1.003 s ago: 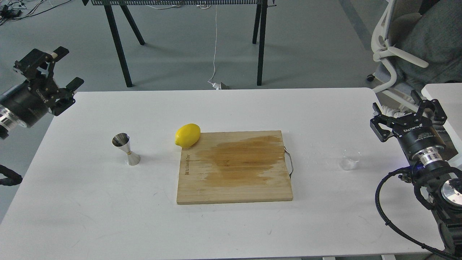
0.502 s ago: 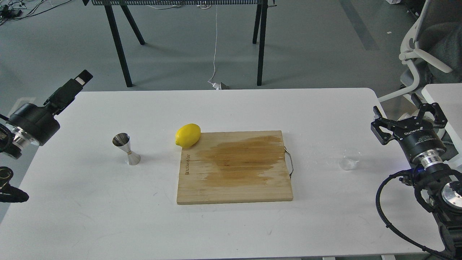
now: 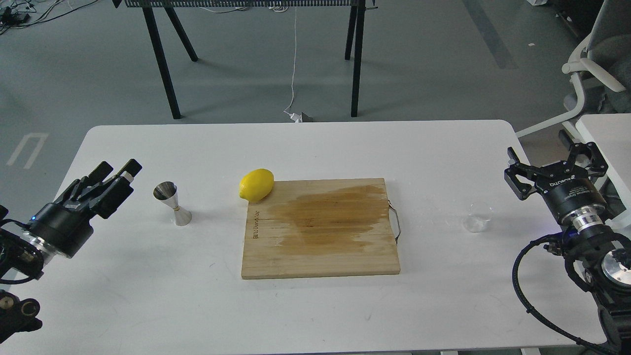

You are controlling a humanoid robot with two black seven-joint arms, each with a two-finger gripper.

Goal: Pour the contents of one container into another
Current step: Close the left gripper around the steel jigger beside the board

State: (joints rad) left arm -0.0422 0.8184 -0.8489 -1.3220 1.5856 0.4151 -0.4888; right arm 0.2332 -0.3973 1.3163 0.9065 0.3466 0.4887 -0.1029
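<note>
The tiny clear glass cup (image 3: 477,218) stands upright on the white table (image 3: 315,148), right of the cutting board. My right gripper (image 3: 552,165) hovers open and empty over the table's right edge, behind and to the right of the cup, well clear of it. The shiny steel jigger (image 3: 172,203) stands upright on the left part of the table. My left gripper (image 3: 116,171) is high over the table just left of the jigger. Its fingers are apart, pointing toward the jigger without touching it, and nothing is between them.
A wooden cutting board (image 3: 320,227) with a wet brown stain and a metal handle lies mid-table. A yellow lemon (image 3: 256,185) rests at its back left corner. A white office chair (image 3: 591,74) and a second table's corner (image 3: 606,128) are at the right.
My left arm has swung down from beyond the table's left edge to a place still high above the table, left of the jigger. The right gripper has barely shifted. The chair at the right has rolled further away.
</note>
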